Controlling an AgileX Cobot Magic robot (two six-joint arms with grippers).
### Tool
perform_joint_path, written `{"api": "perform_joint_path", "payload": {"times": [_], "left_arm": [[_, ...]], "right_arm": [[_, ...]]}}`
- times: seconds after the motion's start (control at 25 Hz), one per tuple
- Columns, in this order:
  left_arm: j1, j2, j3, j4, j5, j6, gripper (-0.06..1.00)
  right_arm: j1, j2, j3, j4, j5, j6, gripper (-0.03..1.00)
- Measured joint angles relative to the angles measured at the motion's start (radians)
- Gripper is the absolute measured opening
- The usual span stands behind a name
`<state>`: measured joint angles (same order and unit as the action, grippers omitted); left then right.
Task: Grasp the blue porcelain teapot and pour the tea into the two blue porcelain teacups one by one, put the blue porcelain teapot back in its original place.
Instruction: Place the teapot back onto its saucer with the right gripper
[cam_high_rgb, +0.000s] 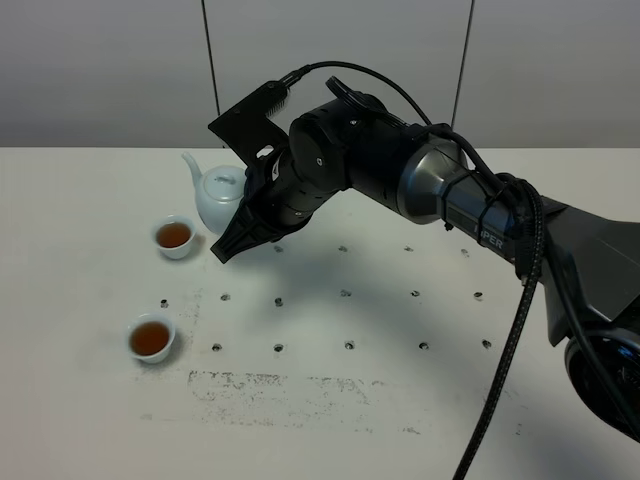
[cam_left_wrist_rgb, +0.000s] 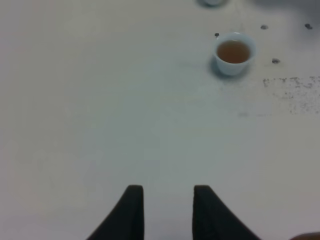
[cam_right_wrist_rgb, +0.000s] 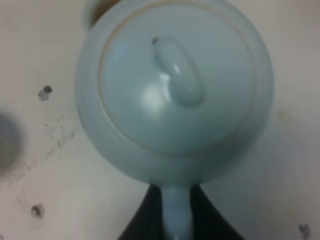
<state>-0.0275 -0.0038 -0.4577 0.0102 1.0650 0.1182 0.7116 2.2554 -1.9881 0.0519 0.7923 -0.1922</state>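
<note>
The blue porcelain teapot (cam_high_rgb: 217, 193) is held upright above the back left of the white table, spout pointing back-left, lid on. In the right wrist view it (cam_right_wrist_rgb: 175, 85) fills the picture from above. My right gripper (cam_high_rgb: 238, 232) reaches across from the right, and its fingers (cam_right_wrist_rgb: 207, 217) close on both sides of the loop handle (cam_right_wrist_rgb: 176, 212). The two teacups hold brown tea: one (cam_high_rgb: 174, 236) is just front-left of the teapot, the other (cam_high_rgb: 152, 338) nearer the front. My left gripper (cam_left_wrist_rgb: 167, 192) is open and empty over bare table, with a filled cup (cam_left_wrist_rgb: 233, 52) ahead of it.
The table (cam_high_rgb: 400, 400) has rows of small dark holes and a scuffed dark patch (cam_high_rgb: 290, 385) near the front. The right arm and its cable (cam_high_rgb: 500, 330) span the right half of the table. A grey panelled wall (cam_high_rgb: 100, 70) stands behind.
</note>
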Motion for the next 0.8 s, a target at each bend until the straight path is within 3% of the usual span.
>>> {"api": "perform_joint_path", "payload": {"times": [0.8], "left_arm": [[0.000,0.000,0.000,0.000,0.000,0.000,0.30]], "right_arm": [[-0.020,0.144,0.000,0.004,-0.135,0.088,0.07]]}}
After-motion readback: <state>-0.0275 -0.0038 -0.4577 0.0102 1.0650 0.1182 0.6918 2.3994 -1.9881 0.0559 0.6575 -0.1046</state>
